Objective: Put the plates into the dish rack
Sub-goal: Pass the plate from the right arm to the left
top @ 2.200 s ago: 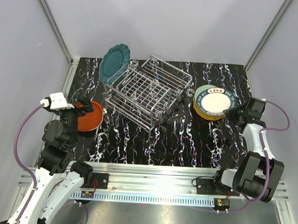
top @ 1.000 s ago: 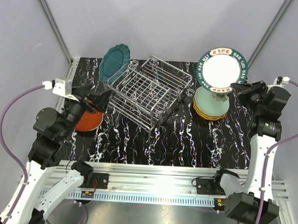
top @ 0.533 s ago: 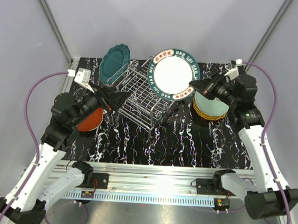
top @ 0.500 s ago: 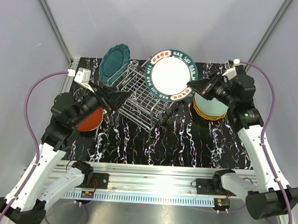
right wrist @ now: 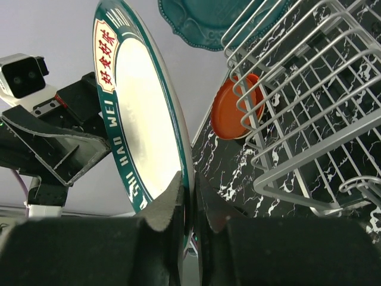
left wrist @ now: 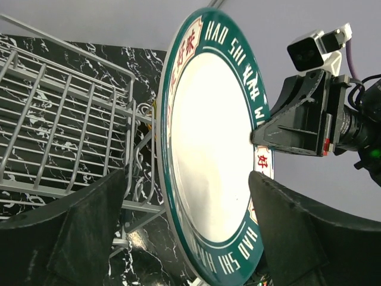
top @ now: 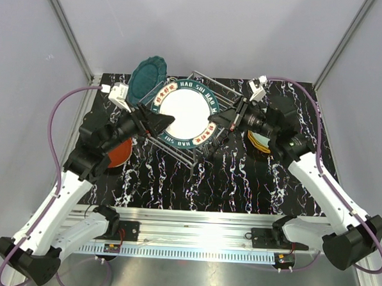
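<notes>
A white plate with a teal lettered rim (top: 183, 112) stands on edge in the air above the silver wire dish rack (top: 226, 99). My right gripper (top: 211, 120) is shut on its right rim; the right wrist view shows both pads pinching the rim (right wrist: 193, 202). My left gripper (top: 165, 124) is open, its fingers (left wrist: 71, 238) straddling the plate's (left wrist: 208, 161) left edge with a gap on each side. A scalloped teal plate (top: 146, 76) leans at the rack's far left corner. A red-orange plate (top: 117, 153) lies on the table to the left.
A stack of plates (top: 260, 143) sits right of the rack, mostly hidden under my right arm. The black marbled table (top: 240, 177) is bounded by grey walls at the back and sides, with a metal rail at the near edge.
My right arm has carried the plate leftward from above the right-hand stack to over the rack. My left arm has moved rightward from above the red-orange plate and put its jaws around the carried plate's edge.
</notes>
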Controlling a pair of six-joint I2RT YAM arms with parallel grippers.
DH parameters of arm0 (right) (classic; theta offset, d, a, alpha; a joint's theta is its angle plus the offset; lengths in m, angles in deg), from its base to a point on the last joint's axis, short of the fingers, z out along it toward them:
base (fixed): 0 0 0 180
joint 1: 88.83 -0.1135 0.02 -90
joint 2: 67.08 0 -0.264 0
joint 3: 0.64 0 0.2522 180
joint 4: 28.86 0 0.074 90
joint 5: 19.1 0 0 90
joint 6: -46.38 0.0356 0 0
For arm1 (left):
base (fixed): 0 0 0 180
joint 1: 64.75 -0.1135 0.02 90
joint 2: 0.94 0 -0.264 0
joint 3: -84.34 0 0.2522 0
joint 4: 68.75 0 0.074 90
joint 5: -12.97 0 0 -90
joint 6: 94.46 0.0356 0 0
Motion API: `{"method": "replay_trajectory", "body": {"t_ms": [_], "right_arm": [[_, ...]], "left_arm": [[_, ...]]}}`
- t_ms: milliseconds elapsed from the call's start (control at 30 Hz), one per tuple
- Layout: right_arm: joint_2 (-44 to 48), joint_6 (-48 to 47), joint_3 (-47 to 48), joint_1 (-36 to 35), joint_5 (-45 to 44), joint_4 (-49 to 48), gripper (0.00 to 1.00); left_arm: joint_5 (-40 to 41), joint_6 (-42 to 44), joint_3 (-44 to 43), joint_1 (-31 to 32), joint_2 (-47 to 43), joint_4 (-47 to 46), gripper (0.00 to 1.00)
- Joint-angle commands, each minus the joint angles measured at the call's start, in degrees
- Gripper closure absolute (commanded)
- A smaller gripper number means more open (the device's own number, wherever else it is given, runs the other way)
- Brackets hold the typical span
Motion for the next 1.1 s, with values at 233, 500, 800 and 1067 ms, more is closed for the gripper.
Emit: {"method": "replay_trajectory", "body": {"t_ms": [233, 500, 800, 1067], "right_arm": [[-2.5, -1.0, -0.2, -2.7, 1.9, -14.0, 1.0], [-3.9, -1.4, -1.2, -3.3, 0.0, -14.0, 0.76], [-3.7, -1.5, -1.4, -3.3, -1.4, -13.4, 0.4], [-0.5, -3.2, -1.1, -3.3, -4.9, -10.2, 0.19]], "left_arm": [[-4.8, -2.3, 1.6, 0.2, -2.0, -3.6, 0.51], [-5.9, -2.4, 1.9, 0.2, -3.2, -5.3, 0.87], [0.0, 1.9, -1.5, 0.2, -4.2, -0.2, 1.0], [8.1, 5.3, -6.5, 0.2, -5.1, 1.7, 1.0]]}}
